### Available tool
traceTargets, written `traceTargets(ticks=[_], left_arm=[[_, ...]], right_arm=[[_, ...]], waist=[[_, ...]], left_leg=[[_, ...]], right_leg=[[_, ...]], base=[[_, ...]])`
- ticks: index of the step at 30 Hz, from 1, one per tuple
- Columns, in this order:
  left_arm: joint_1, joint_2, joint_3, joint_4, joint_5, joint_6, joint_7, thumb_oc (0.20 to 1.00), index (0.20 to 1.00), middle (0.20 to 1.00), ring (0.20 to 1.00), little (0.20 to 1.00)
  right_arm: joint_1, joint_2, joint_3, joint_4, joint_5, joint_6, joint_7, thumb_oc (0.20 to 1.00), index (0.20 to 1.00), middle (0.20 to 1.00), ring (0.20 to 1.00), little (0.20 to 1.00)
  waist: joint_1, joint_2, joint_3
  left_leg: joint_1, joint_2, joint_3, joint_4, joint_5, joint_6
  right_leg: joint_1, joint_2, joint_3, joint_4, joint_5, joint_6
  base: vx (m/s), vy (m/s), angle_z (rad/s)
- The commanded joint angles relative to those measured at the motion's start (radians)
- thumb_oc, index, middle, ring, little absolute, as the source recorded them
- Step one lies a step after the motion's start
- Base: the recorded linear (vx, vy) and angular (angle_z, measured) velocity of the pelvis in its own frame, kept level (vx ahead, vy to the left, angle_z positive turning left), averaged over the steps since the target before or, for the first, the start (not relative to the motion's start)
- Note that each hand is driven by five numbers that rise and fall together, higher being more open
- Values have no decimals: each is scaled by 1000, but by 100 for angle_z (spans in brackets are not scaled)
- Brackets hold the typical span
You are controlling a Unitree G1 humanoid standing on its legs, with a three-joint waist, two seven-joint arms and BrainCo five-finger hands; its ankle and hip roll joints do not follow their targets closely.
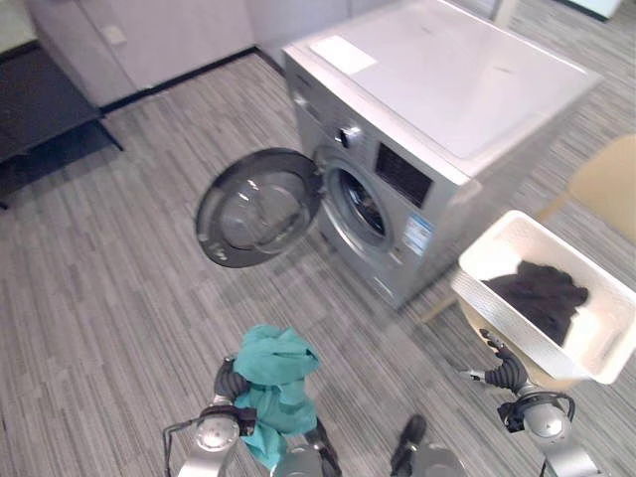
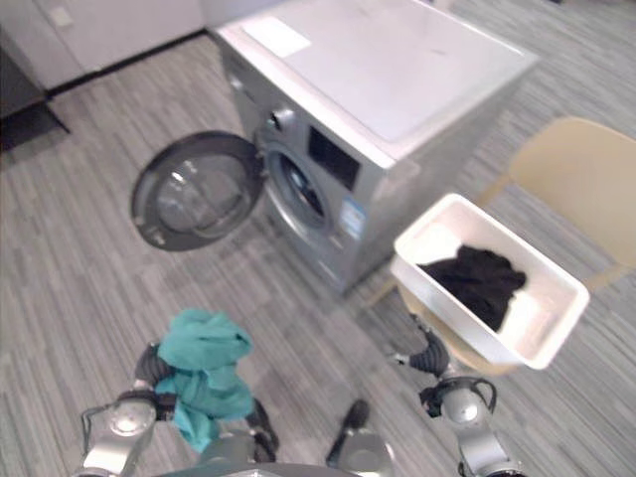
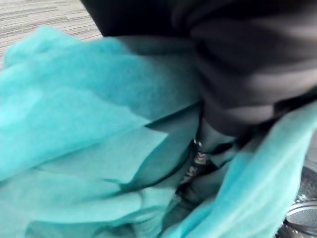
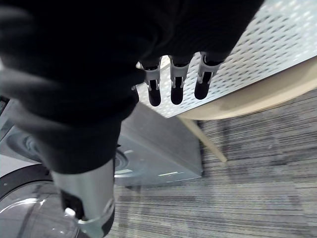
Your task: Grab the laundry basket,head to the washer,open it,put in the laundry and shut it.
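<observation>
1. Teal cloth (image 1: 276, 388) lies nearest the head camera, bunched over the robot's left hand (image 1: 229, 383) low in the head views. The left wrist view shows its folds wrapping the dark ribbed cover, so the fingers are mostly buried, but they clench the cloth, and it hangs from that hand.

2. Ahead of it and slightly toward the robot's right stands the washer (image 1: 437, 129), its round door (image 1: 256, 207) swung fully open toward the robot's left. The drum opening (image 1: 360, 207) faces the floor space in front of the left hand. That hand is about as near to the opening as the right one, and the coming reach would run forward and a little rightward, passing beside the open door.

3. Beside the washer, on the robot's right, the white laundry basket (image 1: 487, 260) rests on a tan chair (image 1: 606, 184), with a dark garment (image 1: 542, 296) lying in it.

4. Just below the basket's near wall is the right hand (image 1: 504, 368), its fingers (image 4: 171, 84) straight and released, tips close to the perforated side and holding nothing. Its wrist points down at a slant.

5. Judged from this layout, the teal piece goes in first; the dark garment remains for later.
</observation>
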Motion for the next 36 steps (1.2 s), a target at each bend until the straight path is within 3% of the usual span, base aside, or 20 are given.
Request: traceTargets(ticks=[1,2,3,4,6,9,13,15,17,18,20,21,23,25,26,29,31,34,35,36], left_arm=[[-28,82,43,-60,-2,-49,18,200,200,200,200,200],[-40,87,42,-56,2,-49,20,200,200,200,200,200],[-54,99,30,-55,19,-52,35,200,200,200,200,200],[-53,98,27,-57,21,-53,39,200,200,200,200,200],[-53,97,27,-55,28,-56,44,200,200,200,200,200],[-66,91,12,-41,44,-46,46,200,200,200,200,200],[-84,77,-5,-17,63,-37,50,200,200,200,200,200],[-69,71,-32,-32,83,-40,32,200,200,200,200,200],[-56,58,-55,-46,74,-43,3,200,200,200,200,200],[-56,59,-55,-46,74,-43,3,200,200,200,200,200],[-56,44,-76,-48,59,-43,-20,200,200,200,200,200],[-67,42,-92,-48,60,-41,-28,200,200,200,200,200],[-75,56,-118,-69,71,-45,-47,200,200,200,200,200],[-82,71,-135,-92,86,-50,-55,200,200,200,200,200],[-92,79,-152,-108,92,-54,-58,200,200,200,200,200],[-89,79,-179,-105,115,-55,-67,200,200,200,200,200],[-90,103,-187,-120,145,-55,-70,200,200,200,200,200],[-102,120,-180,-122,158,-58,-58,200,200,200,200,200],[-102,120,-180,-122,158,-58,-58,200,200,200,200,200],[-113,141,-171,-140,171,-60,-43,200,200,200,200,200]], right_arm=[[-52,7,41,-10,-35,-26,-22,1000,1000,1000,1000,1000],[-59,11,45,-12,-36,-24,-21,1000,1000,1000,1000,1000],[-62,17,56,-24,-33,-27,-21,1000,1000,1000,1000,1000],[-61,19,59,-28,-31,-28,-19,1000,1000,1000,1000,1000],[-62,18,63,-23,-29,-28,-21,1000,1000,1000,1000,1000],[-61,18,69,1,-17,-28,-17,1000,1000,1000,1000,1000],[-52,20,77,27,-14,-26,-7,1000,1000,1000,1000,1000],[-28,15,78,30,-18,-29,1,1000,1000,1000,1000,1000],[-19,-1,70,37,-18,-29,5,1000,1000,1000,1000,1000],[-20,0,70,37,-18,-29,5,1000,1000,1000,1000,1000],[-24,-13,65,36,-8,-29,1,1000,1000,1000,1000,1000],[-27,-14,65,41,-2,-27,-2,1000,1000,1000,1000,1000],[-34,-17,68,44,-1,-28,-11,1000,1000,1000,1000,1000],[-35,-21,72,46,-4,-32,-11,1000,1000,1000,1000,1000],[-40,-22,78,48,-6,-39,-11,1000,1000,1000,1000,1000],[-27,-21,75,56,-19,-37,-1,1000,1000,1000,1000,1000],[-6,-6,74,63,-26,-35,15,1000,1000,1000,1000,1000],[-6,6,79,66,-25,-32,21,1000,1000,1000,1000,1000],[-6,6,79,66,-25,-32,21,1000,1000,1000,1000,1000],[-12,20,84,67,-20,-36,24,1000,1000,1000,1000,1000]], waist=[[14,-45,-10],[11,-43,-3],[-17,-37,11],[-28,-32,17],[-37,-27,23],[-73,-40,43],[-91,-49,46],[-94,-49,24],[-111,-35,1],[-113,-38,-1],[-111,-49,1],[-108,-63,5],[-88,-90,11],[-74,-97,16],[-60,-102,26],[-68,-98,16],[-103,-103,-6],[-107,-109,-4],[-106,-110,-4],[-102,-109,0]], left_leg=[[29,-40,-86,47,-123,3],[41,-50,-101,42,-128,11],[90,-74,-158,18,-141,20],[111,-81,-185,3,-142,20],[130,-89,-211,-11,-146,20],[173,-129,-309,-13,-161,26],[227,-163,-396,-11,-188,16],[257,-167,-412,21,-197,-3],[235,-119,-392,150,-134,-84],[230,-122,-394,150,-130,-84],[153,-73,-360,332,-74,-109],[109,-59,-341,344,-92,-93],[29,-66,-390,248,-152,-59],[-13,-78,-470,171,-114,-68],[-47,-89,-559,144,-79,-81],[-27,-91,-571,106,-75,-77],[27,-82,-471,46,-72,-40],[58,-80,-411,25,-74,-26],[57,-80,-410,24,-74,-26],[79,-71,-342,7,-79,-22]], right_leg=[[44,9,136,94,-69,43],[18,1,166,156,-69,44],[-56,52,291,236,-80,39],[-92,84,345,252,-97,40],[-120,112,380,237,-112,39],[-218,198,467,108,-24,32],[-269,191,397,8,48,44],[-215,188,350,-13,34,16],[-157,205,357,-48,38,-6],[-159,202,357,-52,42,-6],[-90,224,399,-87,17,-35],[-69,217,420,-97,4,-36],[-47,211,496,-97,-12,-22],[-33,228,563,-101,-16,-16],[-22,248,634,-92,-17,-11],[-26,260,685,-71,-23,-2],[-54,270,766,-16,-19,14],[-74,279,798,13,-9,33],[-75,279,799,13,-9,33],[-95,264,728,19,-1,43]], base=[[123,149,86],[285,240,98],[298,202,92],[248,148,126],[199,38,145],[315,-16,75],[381,-65,107],[369,-129,91],[255,-112,57],[230,-119,103],[230,-83,28],[301,-4,-52],[200,88,-76],[191,133,-164],[168,122,-163],[123,200,-152],[106,314,-181],[34,155,-129],[-18,92,-61],[-8,95,-65]])
